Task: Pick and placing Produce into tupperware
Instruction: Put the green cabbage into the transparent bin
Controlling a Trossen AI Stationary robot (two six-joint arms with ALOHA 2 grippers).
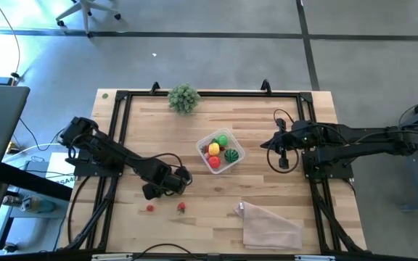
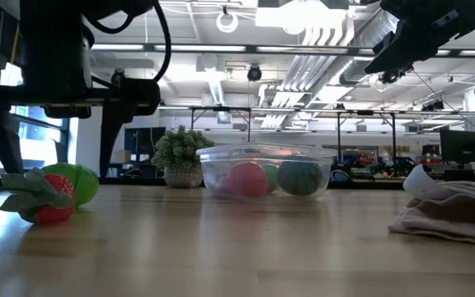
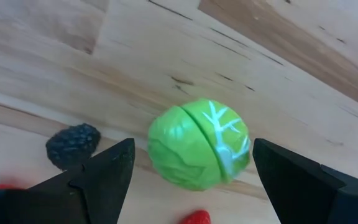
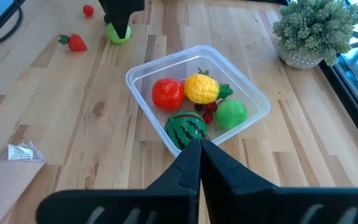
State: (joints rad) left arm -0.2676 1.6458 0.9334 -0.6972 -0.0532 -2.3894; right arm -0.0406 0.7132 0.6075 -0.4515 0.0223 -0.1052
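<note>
Tupperware (image 1: 220, 151) holds produce, unlabelled | left claw (image 3: 191, 171) spread over green cabbage (image 3: 199, 152) | right claw (image 4: 200, 152) pressed together

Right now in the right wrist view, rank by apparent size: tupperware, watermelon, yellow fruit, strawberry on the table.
1. tupperware
2. watermelon
3. yellow fruit, close to the watermelon in looks, so that pair is unsure
4. strawberry, farther from the camera, so maybe understated

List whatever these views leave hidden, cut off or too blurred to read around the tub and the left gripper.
- Green cabbage: in the high view, hidden under the left gripper.
- Dark lump: left wrist view, too blurred to identify.
- Red piece: left wrist view, cut off by the frame edge.
- Tupperware: low view, only three fruits show; its cloudy wall hides the rest.
- Small label: right wrist view, print too small.
</note>
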